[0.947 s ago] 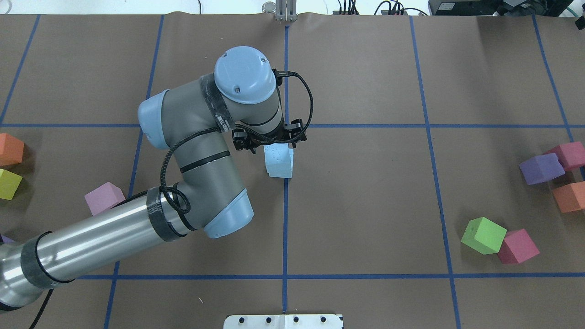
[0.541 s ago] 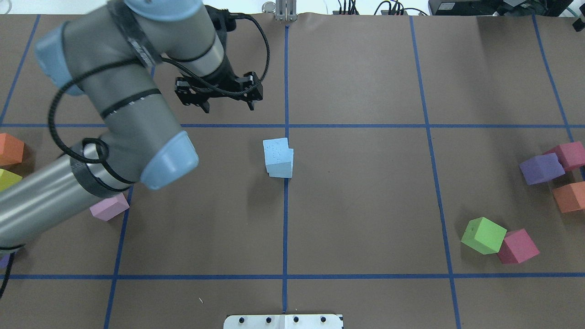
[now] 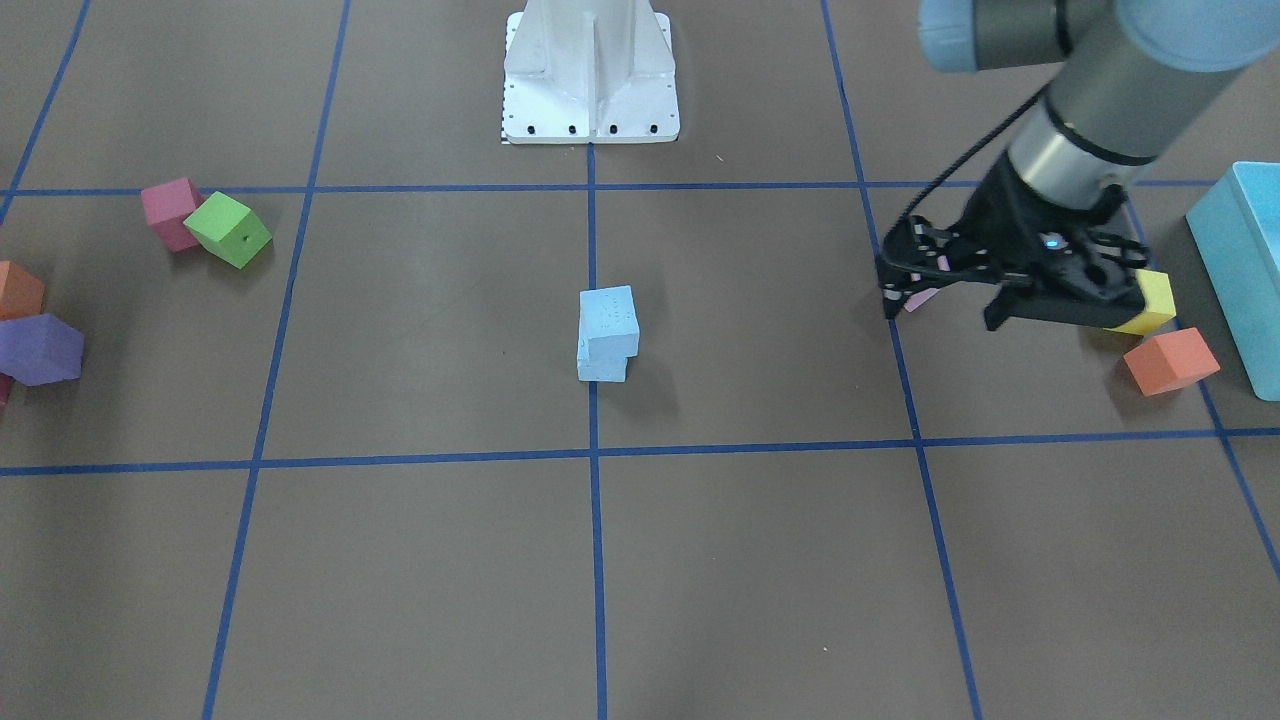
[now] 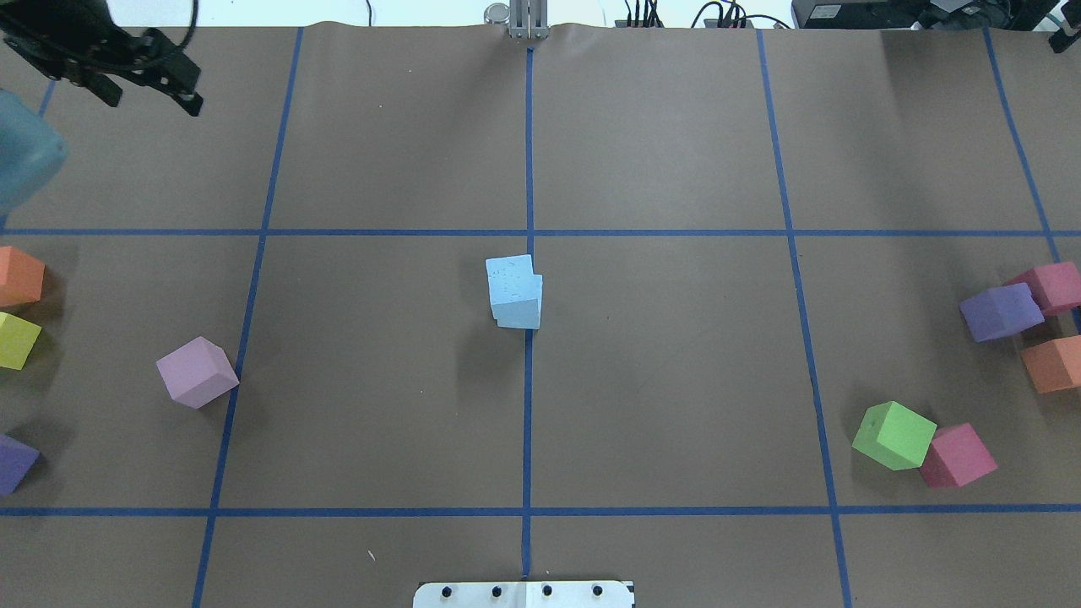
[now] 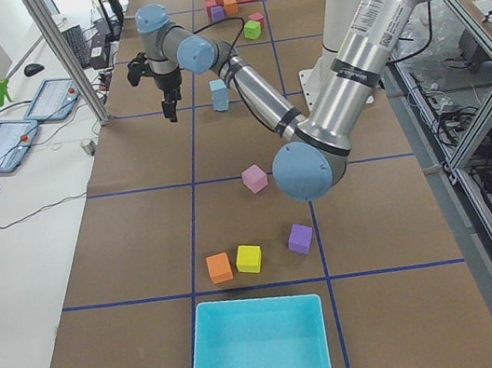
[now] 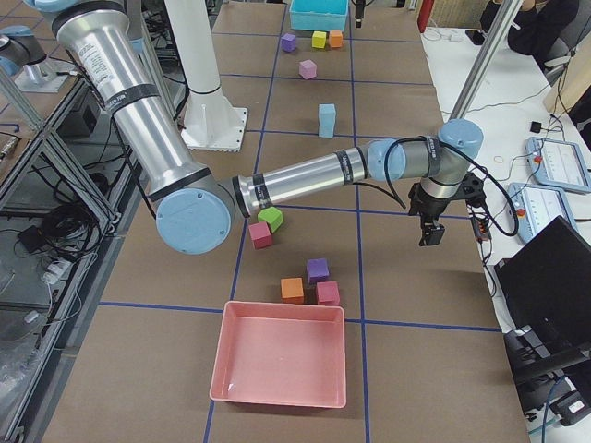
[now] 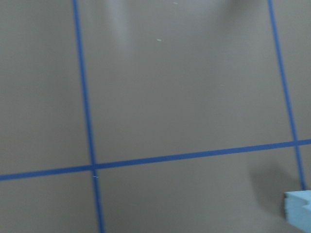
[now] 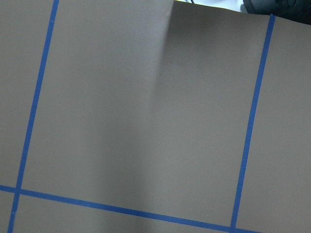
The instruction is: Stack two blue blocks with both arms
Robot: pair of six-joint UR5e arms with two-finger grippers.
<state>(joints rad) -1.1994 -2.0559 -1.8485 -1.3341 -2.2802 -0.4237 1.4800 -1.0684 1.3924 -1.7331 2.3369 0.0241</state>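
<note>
The two blue blocks (image 4: pixel 514 292) stand stacked at the table's centre, the upper one slightly offset; they also show in the front view (image 3: pixel 607 333), the left view (image 5: pixel 220 94) and the right view (image 6: pixel 327 120). A corner of the stack shows in the left wrist view (image 7: pixel 299 211). My left gripper (image 4: pixel 150 97) is open and empty, raised, far to the left of the stack; it also shows in the front view (image 3: pixel 940 315). My right gripper (image 6: pixel 429 231) hangs over the right end of the table; it is open.
On the left lie a lilac cube (image 4: pixel 197 371), orange (image 4: pixel 17 276), yellow (image 4: pixel 15 340) and purple (image 4: pixel 13 463) cubes, and a turquoise box (image 3: pixel 1245 270). On the right lie green (image 4: pixel 893 435), magenta (image 4: pixel 957 456), purple (image 4: pixel 1001 311) and orange (image 4: pixel 1051 363) cubes, and a pink tray (image 6: pixel 282 365).
My left gripper has left the upper blue block, risen and swung away to the far left. The two blue blocks stay stacked and have not moved.
</note>
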